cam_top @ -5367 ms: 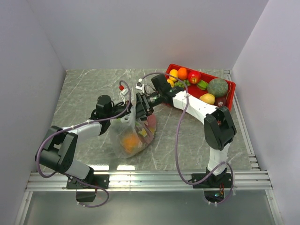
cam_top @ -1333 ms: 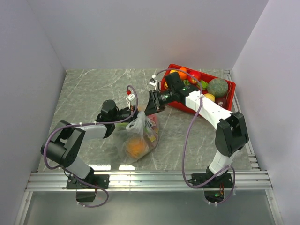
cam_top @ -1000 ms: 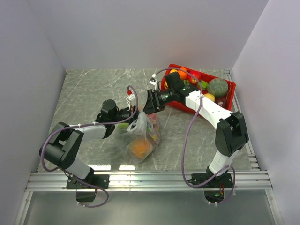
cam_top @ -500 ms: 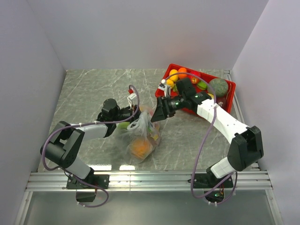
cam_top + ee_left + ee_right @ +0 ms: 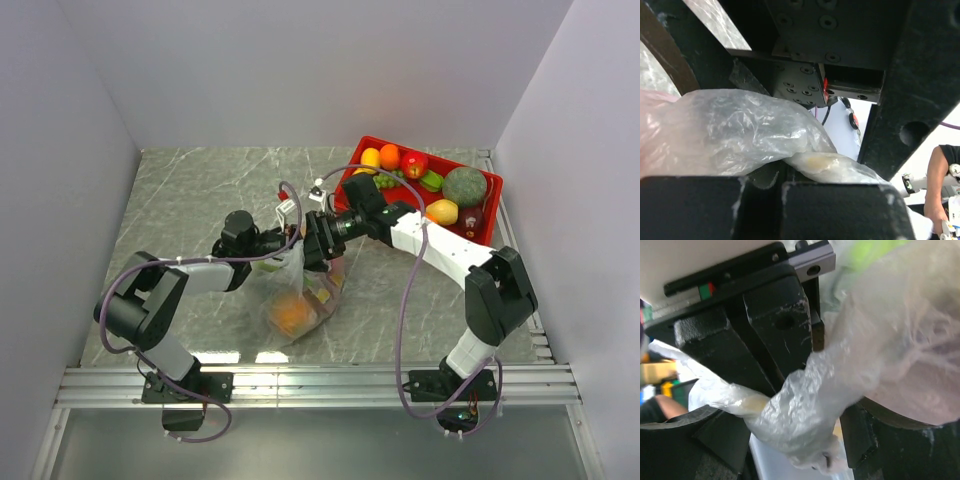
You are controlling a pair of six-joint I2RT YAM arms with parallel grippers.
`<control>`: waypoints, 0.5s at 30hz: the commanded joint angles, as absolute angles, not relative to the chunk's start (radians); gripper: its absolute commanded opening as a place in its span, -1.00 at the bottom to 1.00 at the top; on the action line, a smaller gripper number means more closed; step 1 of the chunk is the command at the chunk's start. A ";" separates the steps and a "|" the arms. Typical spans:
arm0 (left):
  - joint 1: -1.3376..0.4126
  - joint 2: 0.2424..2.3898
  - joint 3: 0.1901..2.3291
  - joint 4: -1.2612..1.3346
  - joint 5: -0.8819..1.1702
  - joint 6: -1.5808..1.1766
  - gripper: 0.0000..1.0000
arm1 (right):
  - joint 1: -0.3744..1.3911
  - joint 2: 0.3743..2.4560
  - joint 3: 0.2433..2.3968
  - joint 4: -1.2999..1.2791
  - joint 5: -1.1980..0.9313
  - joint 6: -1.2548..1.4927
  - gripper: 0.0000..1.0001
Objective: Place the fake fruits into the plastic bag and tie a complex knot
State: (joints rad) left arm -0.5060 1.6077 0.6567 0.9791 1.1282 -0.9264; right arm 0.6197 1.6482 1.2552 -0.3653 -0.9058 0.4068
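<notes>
Left gripper pinches the plastic bag at its neck; right gripper, just beside, straddles that neck, grip unclear. Open table lies left and behind, red tray near on the right.

A red tray is seen on the grey marbled table, just beyond the right tool and to its right. A ribbed metal rail is set along the table's edge, well short of that tool.

One plastic bag — one red tray — two arms.
</notes>
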 commanded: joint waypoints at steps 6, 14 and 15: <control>-0.517 1.552 0.690 0.970 1.183 -0.859 -0.99 | 0.600 1.631 1.250 -0.228 -0.874 0.436 0.59; -0.515 1.543 0.673 0.982 1.186 -0.864 -0.99 | 0.466 1.554 1.285 -0.632 -0.897 0.118 0.68; -0.517 1.548 0.675 0.983 1.186 -0.865 -0.99 | 0.462 1.542 1.284 -0.655 -0.911 0.098 0.68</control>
State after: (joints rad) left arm -0.5018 1.5902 0.6571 0.9325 1.1355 -0.8806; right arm 0.4969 1.6173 1.2495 -0.5308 -0.9253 0.2340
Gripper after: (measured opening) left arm 0.009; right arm 0.838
